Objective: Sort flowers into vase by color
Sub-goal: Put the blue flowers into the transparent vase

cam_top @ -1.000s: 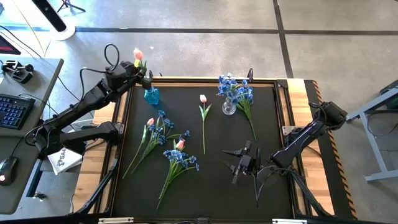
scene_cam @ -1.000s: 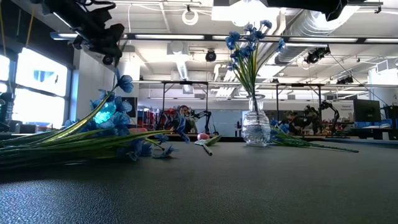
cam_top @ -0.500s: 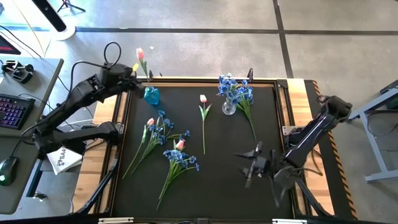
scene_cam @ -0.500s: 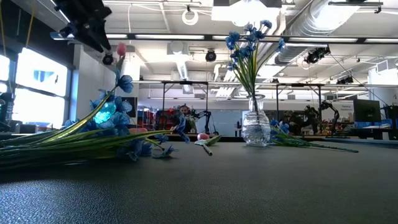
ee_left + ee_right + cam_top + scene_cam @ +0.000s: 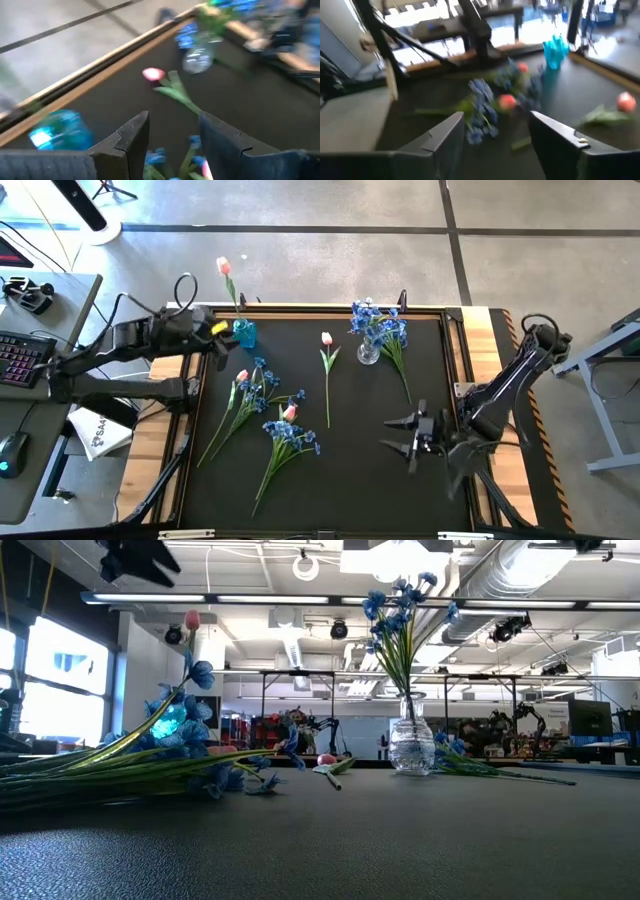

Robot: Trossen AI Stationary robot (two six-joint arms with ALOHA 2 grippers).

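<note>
The left end effector [image 5: 222, 347] is at the far left corner of the dark surface [image 5: 350, 470], just beside the blue vase [image 5: 244, 333]. Its two fingers [image 5: 131, 137] stand apart with nothing between them, so it is released. One pink tulip [image 5: 223, 267] stands in the blue vase, its stem leaning outward over the edge of the surface.

The right end effector [image 5: 398, 435] hangs over the near right part of the surface, pointing toward the middle. Its fingers [image 5: 445, 137] are also spread apart and hold nothing.

Between the two arms, the flowers are in several places. A single pink tulip with a leaf [image 5: 326, 360] lies flat near the middle of the far half, between the two vases. The clear glass vase [image 5: 369, 354] stands to the right of it and holds a bunch of blue blossoms [image 5: 372, 320]. One more blue flower stem [image 5: 398, 365] lies on the surface just beside this vase, with its blossoms against the vase.

On the left half, a mixed group with a pink tulip and blue blossoms [image 5: 245, 395] lies flat, the stems pointing to the near left. Near it, toward the front, a second mixed group [image 5: 288, 428] lies in the same way, also with one pink bud among blue blossoms.
</note>
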